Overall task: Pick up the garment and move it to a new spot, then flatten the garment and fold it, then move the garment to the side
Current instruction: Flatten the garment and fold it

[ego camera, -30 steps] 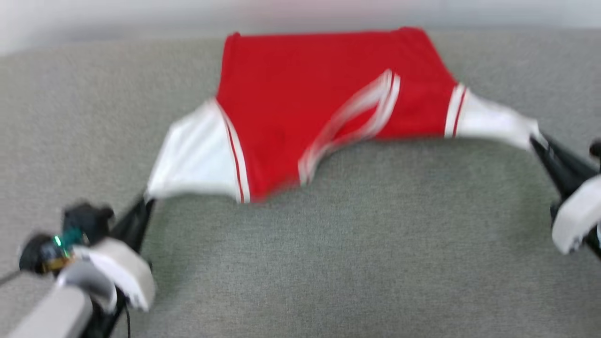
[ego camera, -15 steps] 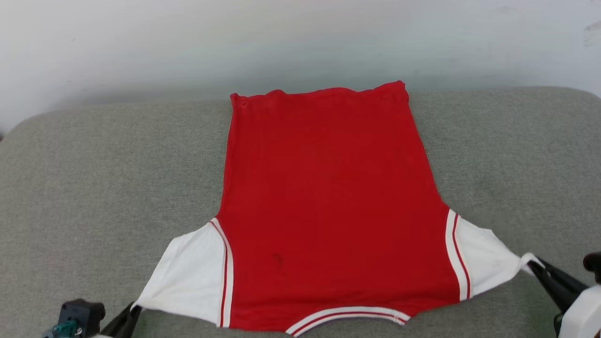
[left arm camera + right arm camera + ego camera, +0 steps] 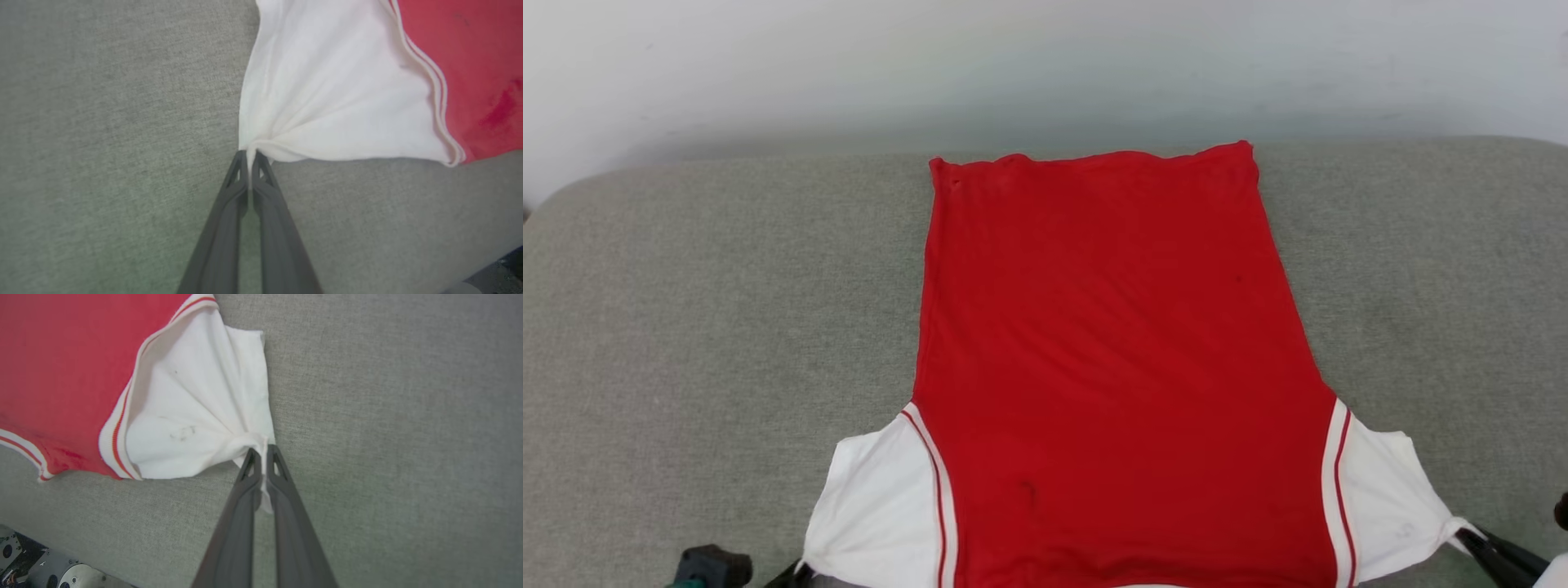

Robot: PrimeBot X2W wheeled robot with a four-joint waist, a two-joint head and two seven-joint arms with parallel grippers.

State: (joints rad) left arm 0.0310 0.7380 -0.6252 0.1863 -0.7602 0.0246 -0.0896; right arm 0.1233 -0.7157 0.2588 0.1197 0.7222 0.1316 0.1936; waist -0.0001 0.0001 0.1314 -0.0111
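Lying flat on the grey cushion [image 3: 686, 327], the shirt [image 3: 1111, 367], judged light and limp, is clamped at the tips of its white sleeves [image 3: 874, 506] by the left tool [image 3: 248, 159] and right tool [image 3: 263, 454], where it is best held.

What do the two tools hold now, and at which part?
The garment: the left tool pinches the corner of its left sleeve, the right tool the corner of its right sleeve.

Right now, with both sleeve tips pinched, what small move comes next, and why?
Probably keep drawing the sleeve tips along. The garment lies spread flat on the grey cushion, while the left tool and right tool each pinch a sleeve tip into puckers; a light pull should help smooth the cloth.
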